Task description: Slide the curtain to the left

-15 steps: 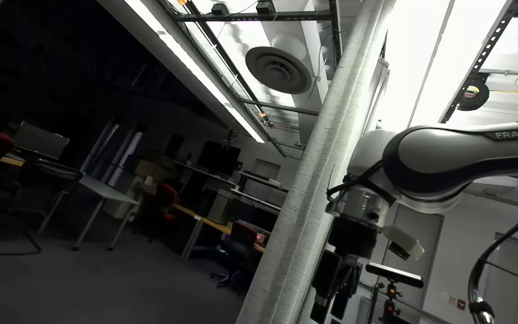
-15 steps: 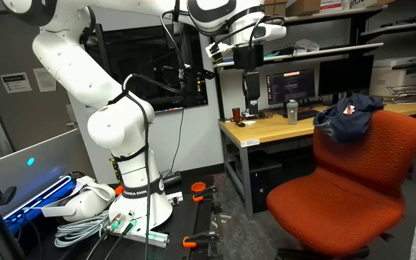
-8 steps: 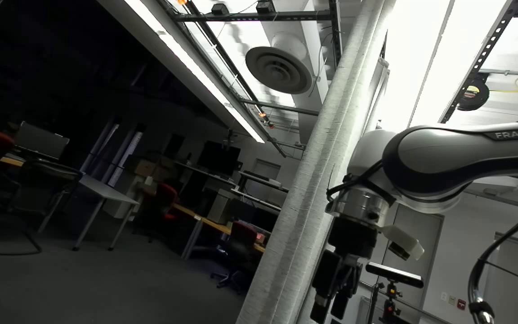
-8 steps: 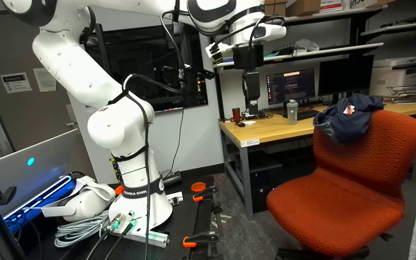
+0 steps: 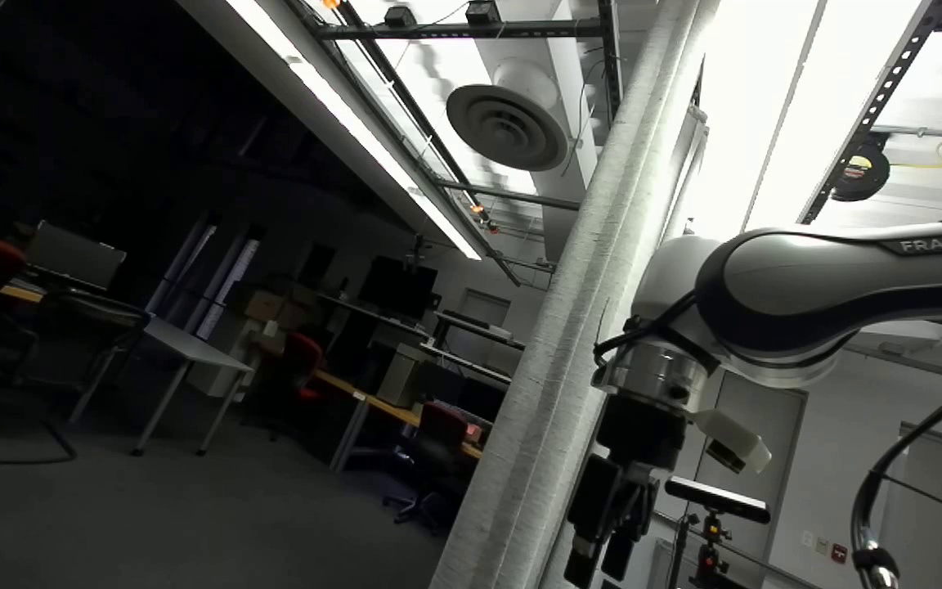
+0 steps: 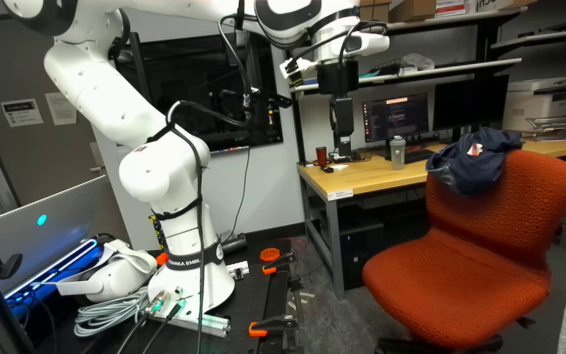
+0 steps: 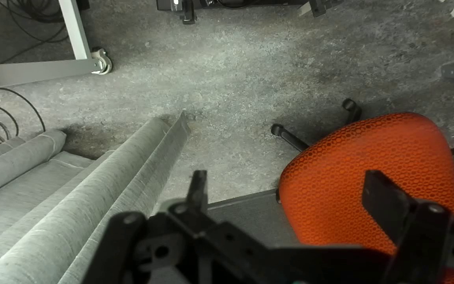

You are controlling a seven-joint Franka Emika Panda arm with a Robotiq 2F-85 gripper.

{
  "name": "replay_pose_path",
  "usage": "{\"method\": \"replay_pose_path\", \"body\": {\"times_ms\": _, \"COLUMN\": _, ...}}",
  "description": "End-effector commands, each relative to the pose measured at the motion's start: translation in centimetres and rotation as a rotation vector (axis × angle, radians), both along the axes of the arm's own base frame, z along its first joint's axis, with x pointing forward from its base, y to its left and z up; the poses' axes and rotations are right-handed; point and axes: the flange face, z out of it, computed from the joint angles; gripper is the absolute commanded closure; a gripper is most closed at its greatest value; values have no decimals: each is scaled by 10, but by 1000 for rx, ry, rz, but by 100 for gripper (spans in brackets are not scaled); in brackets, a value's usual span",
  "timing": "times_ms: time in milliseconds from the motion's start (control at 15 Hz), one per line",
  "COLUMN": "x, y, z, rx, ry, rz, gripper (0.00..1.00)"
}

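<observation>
Largest is the curtain [image 5: 565, 343], a grey-white weave with fine cross threads, slanting from top to bottom of an exterior view; in the wrist view it fills the lower left in long, rounded folds ending in a thin pointed corner. We see it hanging much as it did a second ago, so we judge the slide is not under way at present. Next comes the arm [image 6: 101, 93], smooth, white and round at the joints, in the same pose as earlier, which reads to us as a pause. Then the chair [image 6: 465, 275], orange, with a honeycomb pattern on its curved seat, partly behind the jaws in the wrist view and likewise unmoved. Smallest are the jaws, black, blunt and angular, standing well apart with nothing held between them. The nearest fold passes just beside one of them; whether they touch, we cannot tell. We think the move now needed is a sideways push against that cloth, which may sway before it follows.
</observation>
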Motion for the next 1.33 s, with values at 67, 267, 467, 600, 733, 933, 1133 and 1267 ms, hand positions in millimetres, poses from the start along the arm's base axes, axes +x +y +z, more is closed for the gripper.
{"method": "replay_pose_path", "body": {"times_ms": 67, "x": 0, "y": 0, "z": 1, "rx": 0, "ry": 1, "rz": 0, "gripper": 0}}
{"method": "replay_pose_path", "body": {"times_ms": 267, "x": 0, "y": 0, "z": 1, "rx": 0, "ry": 1, "rz": 0, "gripper": 0}}
{"method": "replay_pose_path", "body": {"times_ms": 467, "x": 0, "y": 0, "z": 1, "rx": 0, "ry": 1, "rz": 0, "gripper": 0}}
{"method": "replay_pose_path", "body": {"times_ms": 600, "x": 0, "y": 0, "z": 1, "rx": 0, "ry": 1, "rz": 0, "gripper": 0}}
{"method": "replay_pose_path", "body": {"times_ms": 733, "x": 7, "y": 0, "z": 4, "rx": -4, "ry": -15, "rz": -10, "gripper": 0}}
{"method": "replay_pose_path", "body": {"times_ms": 933, "x": 20, "y": -11, "z": 9, "rx": 3, "ry": -34, "rz": -40, "gripper": 0}}
{"method": "replay_pose_path", "body": {"times_ms": 1133, "x": 35, "y": -35, "z": 18, "rx": 9, "ry": -71, "rz": -97, "gripper": 0}}
{"method": "replay_pose_path", "body": {"times_ms": 1267, "x": 46, "y": -58, "z": 25, "rx": 18, "ry": -96, "rz": -152, "gripper": 0}}
